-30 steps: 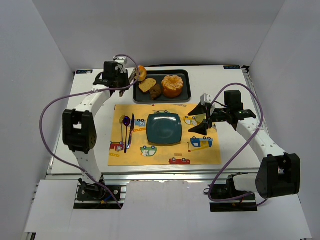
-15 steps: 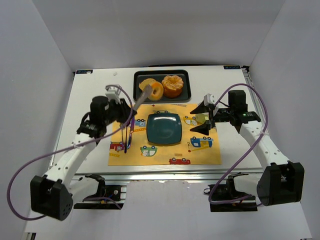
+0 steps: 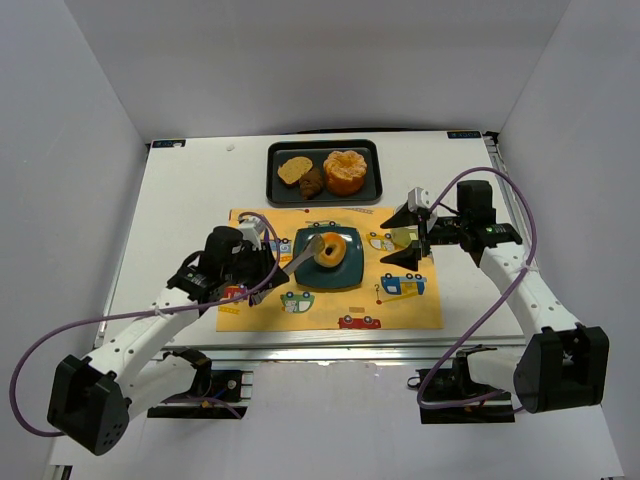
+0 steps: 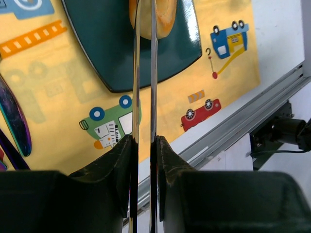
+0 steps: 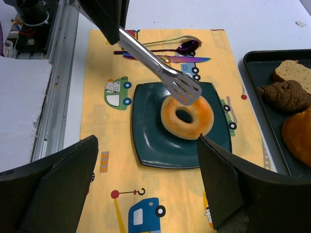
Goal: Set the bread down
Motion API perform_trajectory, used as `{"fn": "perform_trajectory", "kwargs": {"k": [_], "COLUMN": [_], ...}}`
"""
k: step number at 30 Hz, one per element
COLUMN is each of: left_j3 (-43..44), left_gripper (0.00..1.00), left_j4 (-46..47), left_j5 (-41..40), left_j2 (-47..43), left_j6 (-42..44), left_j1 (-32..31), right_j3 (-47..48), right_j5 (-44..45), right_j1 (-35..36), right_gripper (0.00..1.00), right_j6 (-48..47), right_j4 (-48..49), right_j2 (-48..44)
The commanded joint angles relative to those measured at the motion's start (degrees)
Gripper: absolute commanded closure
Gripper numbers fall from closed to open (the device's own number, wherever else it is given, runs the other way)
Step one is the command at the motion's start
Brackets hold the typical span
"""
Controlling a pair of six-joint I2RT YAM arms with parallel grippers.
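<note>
The bread (image 5: 187,116) looks light, soft and easily dented, so it is best pinched gently across one side of its ring. The tongs (image 5: 155,63) do that now, clamped between the left gripper's (image 4: 144,145) fingers, while the right gripper's (image 3: 405,240) fingers stand wide apart and empty near the plate (image 3: 345,278). Half a second ago the bread hung over the tray's (image 3: 373,155) front edge — now it lies on the plate.

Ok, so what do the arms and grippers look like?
The left arm and right arm have white links and bulky black joints, and each trails a looping purple cable. The left gripper and right gripper have black, wedge-shaped fingers.
</note>
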Motion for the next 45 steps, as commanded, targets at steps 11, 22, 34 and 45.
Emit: {"fn": "perform_trajectory", "kwargs": {"k": [11,22,34,45], "left_j3": [3.12,9.79,10.69,3.57], "left_gripper": [0.49,0.73,0.87,0.41], "left_j4": [-1.34,-6.08,4.42,15.88], "left_j5": [-5.72,-19.24,-23.14,-18.47], "left_j2": [-1.23,0.00,19.41,30.15], "left_j6": [0.63,2.91,27.15,25.07], "left_j1": [-0.81,-0.29,30.73,37.42], "right_j3": [0.84,0.93,2.68,0.05], "right_j5": [-0.46,-0.20,0.85,10.33], "right_j1": [-0.22,-0.22,-0.13,0.48], "right_gripper": [0.13,0.13,0.13,0.11], "right_j6": [1.11,-0.91,-2.05,8.20], "right_j4": [-1.02,-2.60,-4.36,0.81], "right_j2": [-2.48,-2.39,-1.69,-3.62]}}
